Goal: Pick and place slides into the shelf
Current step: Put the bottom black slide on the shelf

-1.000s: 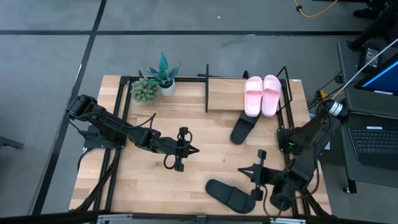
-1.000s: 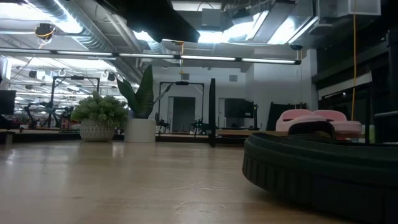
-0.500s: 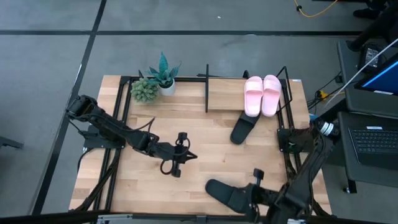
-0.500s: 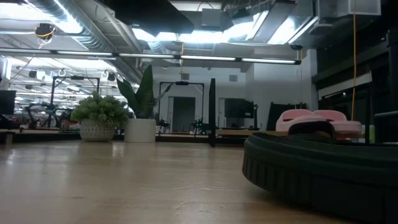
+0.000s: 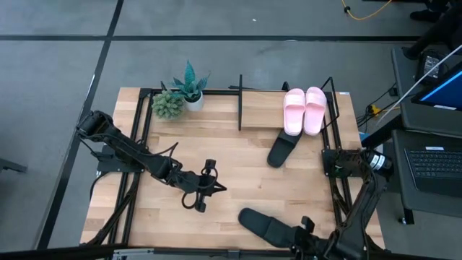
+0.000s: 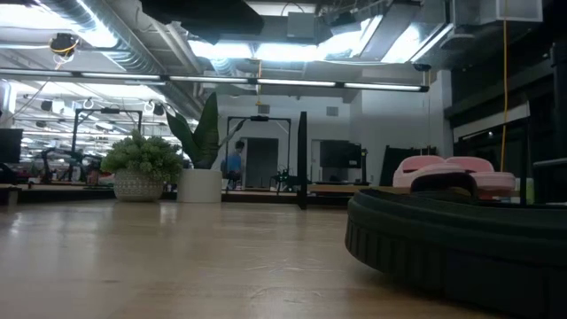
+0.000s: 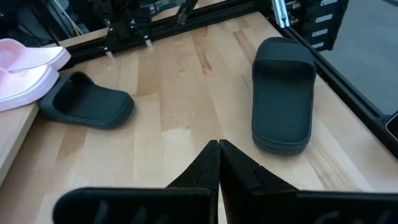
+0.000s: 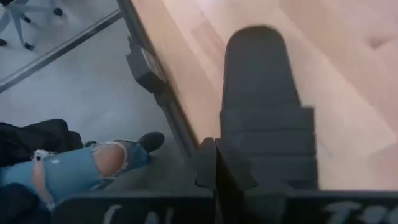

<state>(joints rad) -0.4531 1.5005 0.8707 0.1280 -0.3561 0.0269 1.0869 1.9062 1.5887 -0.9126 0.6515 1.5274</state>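
Two pale pink slides (image 5: 304, 111) stand side by side on the shelf's wood board (image 5: 263, 115) at the table's far right. One black slide (image 5: 281, 150) lies on the table just in front of that board. The other black slide (image 5: 266, 226) lies flat near the table's near edge and fills the low view's right (image 6: 461, 252). My left gripper (image 5: 201, 191) is shut over the table's middle, left of both black slides (image 7: 283, 99). My right gripper (image 8: 215, 152) is shut at the near edge, beside the near black slide's (image 8: 261, 93) right end.
Two potted plants (image 5: 179, 97) stand at the far left corner of the table. The shelf's upright black rods (image 5: 240, 108) rise left of the pink slides. A person's leg in torn jeans (image 8: 81, 168) shows on the floor beyond the table's near edge. Bare wood lies between the arms.
My right gripper has drawn back toward the table's near edge, ending beside the near black slide. My left gripper has moved toward the near edge and slightly left. The slides have stayed where they were.
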